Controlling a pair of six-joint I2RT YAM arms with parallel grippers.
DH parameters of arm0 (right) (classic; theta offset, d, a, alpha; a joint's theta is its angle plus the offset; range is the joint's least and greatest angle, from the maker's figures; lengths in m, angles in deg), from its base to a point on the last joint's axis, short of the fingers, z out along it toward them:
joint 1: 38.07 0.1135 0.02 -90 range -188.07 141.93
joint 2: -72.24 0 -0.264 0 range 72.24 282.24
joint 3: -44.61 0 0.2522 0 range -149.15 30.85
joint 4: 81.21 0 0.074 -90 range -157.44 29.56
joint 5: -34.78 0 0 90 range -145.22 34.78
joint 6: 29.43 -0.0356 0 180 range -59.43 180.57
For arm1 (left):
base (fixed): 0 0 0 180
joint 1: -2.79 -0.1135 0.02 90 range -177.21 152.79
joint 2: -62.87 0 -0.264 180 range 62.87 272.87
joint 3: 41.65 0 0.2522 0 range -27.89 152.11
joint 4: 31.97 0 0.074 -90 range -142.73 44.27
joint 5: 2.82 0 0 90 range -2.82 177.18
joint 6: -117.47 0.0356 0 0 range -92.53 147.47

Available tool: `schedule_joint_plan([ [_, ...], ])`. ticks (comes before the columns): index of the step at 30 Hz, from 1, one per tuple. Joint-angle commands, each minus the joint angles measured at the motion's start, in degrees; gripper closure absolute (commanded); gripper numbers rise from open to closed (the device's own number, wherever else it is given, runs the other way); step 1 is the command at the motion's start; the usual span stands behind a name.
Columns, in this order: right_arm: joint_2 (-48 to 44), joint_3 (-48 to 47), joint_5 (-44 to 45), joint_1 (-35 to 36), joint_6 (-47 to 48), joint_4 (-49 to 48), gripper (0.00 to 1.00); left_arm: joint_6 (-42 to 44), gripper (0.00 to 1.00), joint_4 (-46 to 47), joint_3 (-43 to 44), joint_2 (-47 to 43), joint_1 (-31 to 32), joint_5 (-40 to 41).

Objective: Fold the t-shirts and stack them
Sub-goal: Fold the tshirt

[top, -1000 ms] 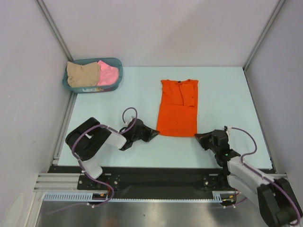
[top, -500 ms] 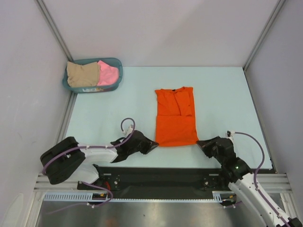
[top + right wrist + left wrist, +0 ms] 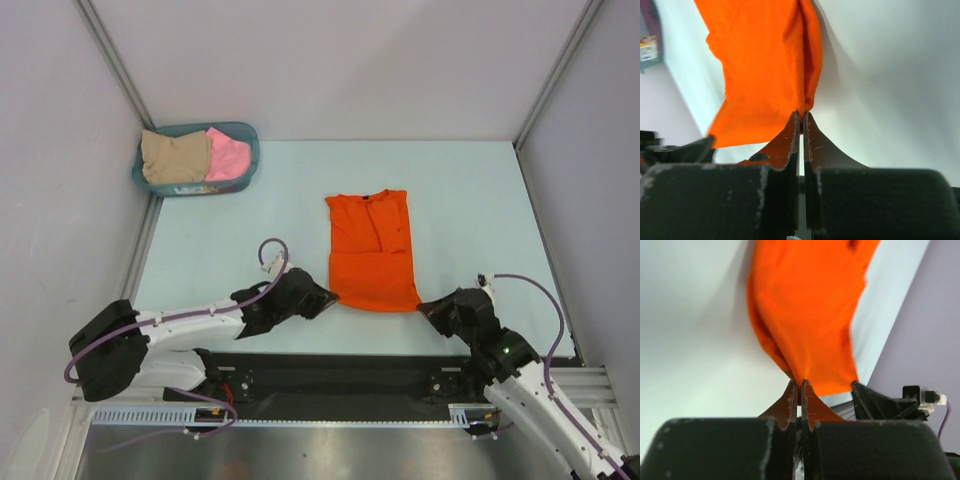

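Overhead only, teal basket (image 3: 252, 150), up close, left claw (image 3: 800, 388) and right claw (image 3: 801, 118) pinching orange t-shirt (image 3: 370, 250)

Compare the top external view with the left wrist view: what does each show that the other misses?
Only top external: the teal basket at the far left holding the beige t-shirt and the pink t-shirt, plus the orange t-shirt in full outline. Only left wrist: the left gripper seen close, jaws shut on that shirt's near corner. Both: the orange t-shirt, the table and the right gripper at the other near corner.
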Motion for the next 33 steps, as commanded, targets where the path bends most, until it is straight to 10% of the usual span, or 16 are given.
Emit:
schedule_joint_plan([
  [1,12.8,-7.2,0.6,-1.9,9.8,-10.1,1.0,8.0,1.0,-4.0,5.2,0.7,-5.4,-0.3],
  [12,52.8,-30.2,-16.1,-17.6,23.2,-30.1,1.0,24.1,1.0,-7.1,27.0,16.8,-22.5,-12.1],
  [33,84.5,-57.0,-24.5,-24.5,27.5,-38.4,1.0,26.7,1.0,-4.4,55.2,43.2,-33.8,-23.0],
])
